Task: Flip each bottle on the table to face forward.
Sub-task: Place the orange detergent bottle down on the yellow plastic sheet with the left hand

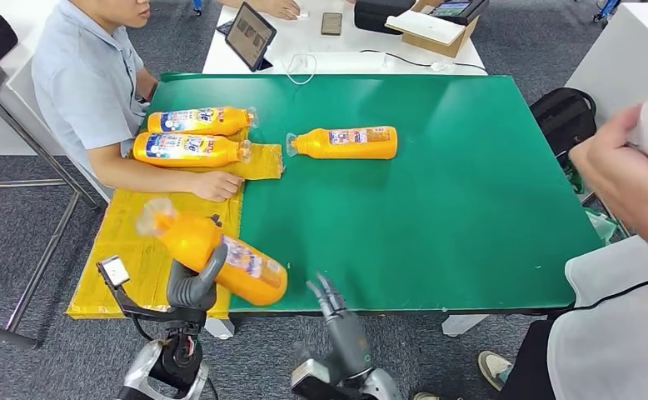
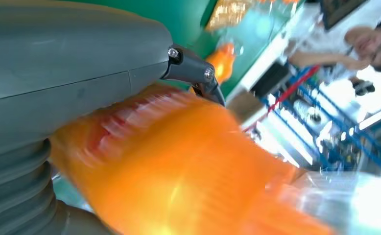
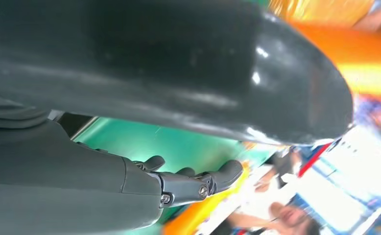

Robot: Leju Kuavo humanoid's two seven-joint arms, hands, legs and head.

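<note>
A: How far was the task?

B: Nearest, the left hand (image 1: 194, 287) was clamped on one orange bottle (image 1: 221, 254), held tilted above the table's near edge (image 1: 404, 304), label visible. The right hand (image 1: 331, 298) held nothing, fingers apart.

A: And farther?

B: One bottle (image 1: 346, 142) lay alone on the green. Two bottles (image 1: 191, 135) lay on yellow cardboard (image 1: 137, 242) beside a person's arm (image 1: 171, 177). I judged the work partly done.

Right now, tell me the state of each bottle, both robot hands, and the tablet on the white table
Held bottle: gripped by left hand, tilted, blurred.
Lone bottle: lying on green table, cap toward the person.
Two bottles: lying side by side on yellow cardboard, labels up.
Left hand: holds the bottle.
Right hand: empty, fingers apart.
Tablet: propped up, screen on.
</note>
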